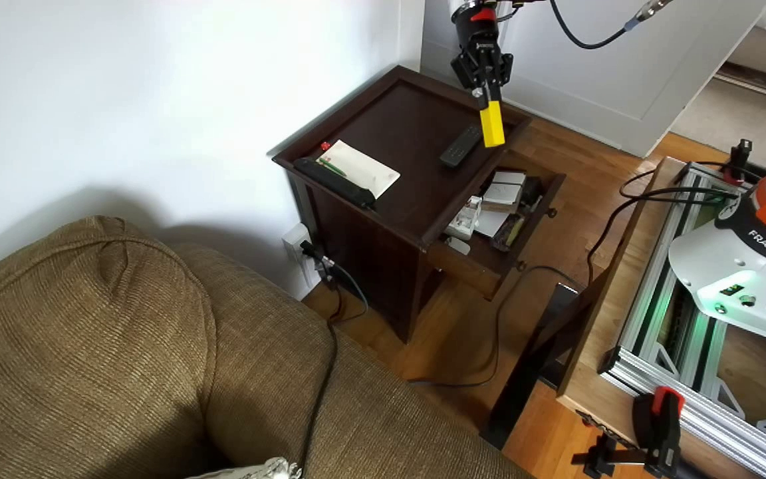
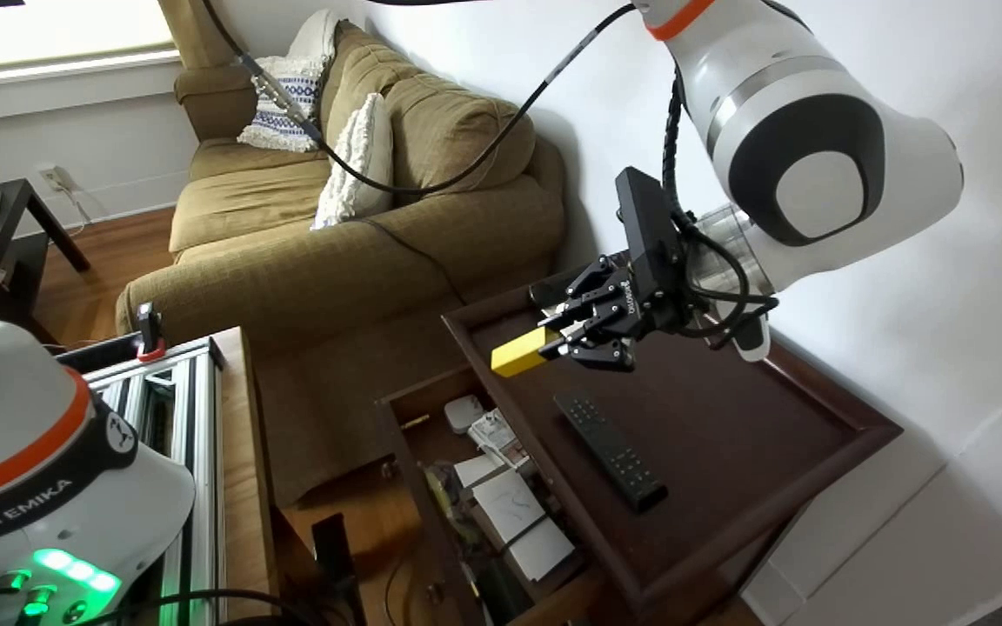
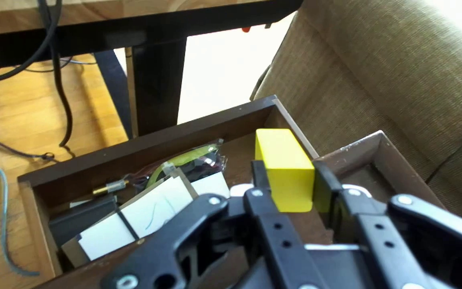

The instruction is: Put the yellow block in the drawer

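The yellow block is held in the air by my gripper, which is shut on one end of it. In an exterior view the block sticks out past the fingertips, above the dark tabletop's edge on the drawer side. The drawer of dark brown wood is pulled open; it also shows in an exterior view. In the wrist view the block is between both fingers, with the open drawer below and beyond it.
The drawer holds white boxes and a plastic-wrapped packet. A black remote, a cream pad and a black bar lie on the side table. A brown sofa and the robot's wooden bench stand nearby.
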You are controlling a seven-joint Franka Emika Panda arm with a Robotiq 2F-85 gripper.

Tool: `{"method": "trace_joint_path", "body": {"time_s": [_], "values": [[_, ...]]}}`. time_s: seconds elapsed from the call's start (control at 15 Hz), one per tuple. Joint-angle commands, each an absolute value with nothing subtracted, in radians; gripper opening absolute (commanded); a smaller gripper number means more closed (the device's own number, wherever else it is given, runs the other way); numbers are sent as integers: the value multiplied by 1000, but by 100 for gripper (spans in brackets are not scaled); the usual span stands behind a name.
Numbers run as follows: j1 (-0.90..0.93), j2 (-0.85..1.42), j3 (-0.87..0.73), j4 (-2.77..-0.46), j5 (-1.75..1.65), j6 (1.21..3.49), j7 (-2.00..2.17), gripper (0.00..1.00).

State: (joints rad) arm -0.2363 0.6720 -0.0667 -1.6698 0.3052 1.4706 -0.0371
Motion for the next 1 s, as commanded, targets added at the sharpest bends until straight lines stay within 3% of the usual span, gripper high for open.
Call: {"method": "trace_joint_path", "body": {"time_s": [0.0,0.27,0.33,0.93], "values": [[-253,660,-87,-1738,410,1471,28,8],[-283,660,-113,-1784,492,1516,9,8],[-257,676,-108,-1742,443,1475,15,31],[-278,676,-117,-1755,470,1488,13,31]]}}
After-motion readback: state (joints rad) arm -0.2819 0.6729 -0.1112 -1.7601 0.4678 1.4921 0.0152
